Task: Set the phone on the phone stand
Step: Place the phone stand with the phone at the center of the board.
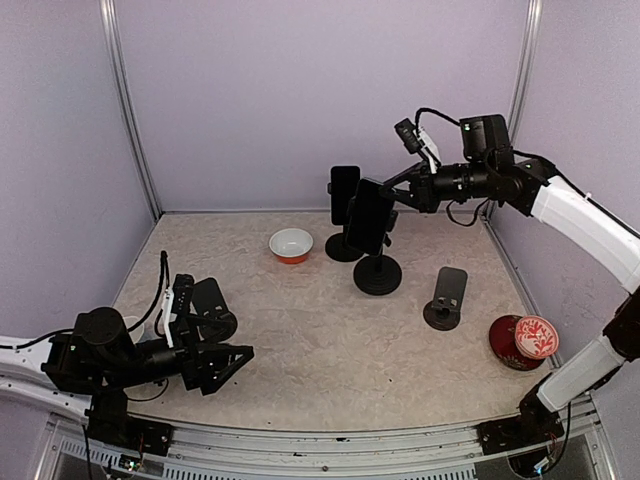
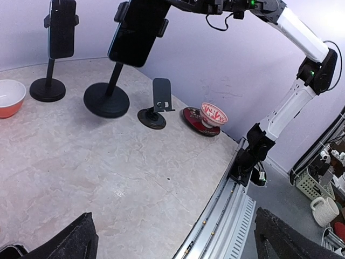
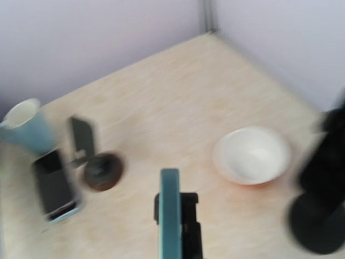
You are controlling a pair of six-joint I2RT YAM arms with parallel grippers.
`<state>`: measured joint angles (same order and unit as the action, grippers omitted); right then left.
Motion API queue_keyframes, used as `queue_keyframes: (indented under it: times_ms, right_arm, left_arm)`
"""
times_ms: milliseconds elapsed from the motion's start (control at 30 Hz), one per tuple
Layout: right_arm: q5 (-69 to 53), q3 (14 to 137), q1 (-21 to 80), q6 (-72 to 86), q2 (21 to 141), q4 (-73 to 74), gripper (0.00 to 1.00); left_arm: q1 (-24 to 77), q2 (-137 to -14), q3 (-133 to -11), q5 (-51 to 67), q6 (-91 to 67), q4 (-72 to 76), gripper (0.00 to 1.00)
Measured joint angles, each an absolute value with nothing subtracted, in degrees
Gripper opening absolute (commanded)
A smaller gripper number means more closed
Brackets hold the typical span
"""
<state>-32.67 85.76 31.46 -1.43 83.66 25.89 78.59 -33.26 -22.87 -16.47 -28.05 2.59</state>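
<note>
Over mid-bench (image 1: 330,350), the right tool (image 1: 397,200) grips the phone (image 1: 370,215) on its stand (image 1: 377,272); the left tool (image 1: 230,340) gapes.

A dark-screened phone (image 1: 370,215) with a teal edge is being carried in the clamp of a black phone stand (image 1: 377,273). It is being gripped at both long sides by the clamp and is being kept tilted rather than straight upright. The stand, a thin leaning pole on a round base, is being held by the right tool above the bench (image 1: 300,350) toward the middle of its back half.
</note>
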Motion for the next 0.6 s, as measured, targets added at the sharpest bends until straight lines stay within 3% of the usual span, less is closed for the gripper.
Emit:
queue_keyframes:
  times_ms: [267,600]
  right_arm:
    - [-43.00,86.80,18.09,-5.13,84.71,23.64,0.00]
    - [-55.55,94.89,6.39,-7.03,95.26,21.74,0.00]
  left_arm:
    - [78.59,-31.27,-22.87,-16.27,-28.05,2.52,0.99]
    - [78.61,-30.11,-22.87,-16.25,-28.10,0.40,0.99]
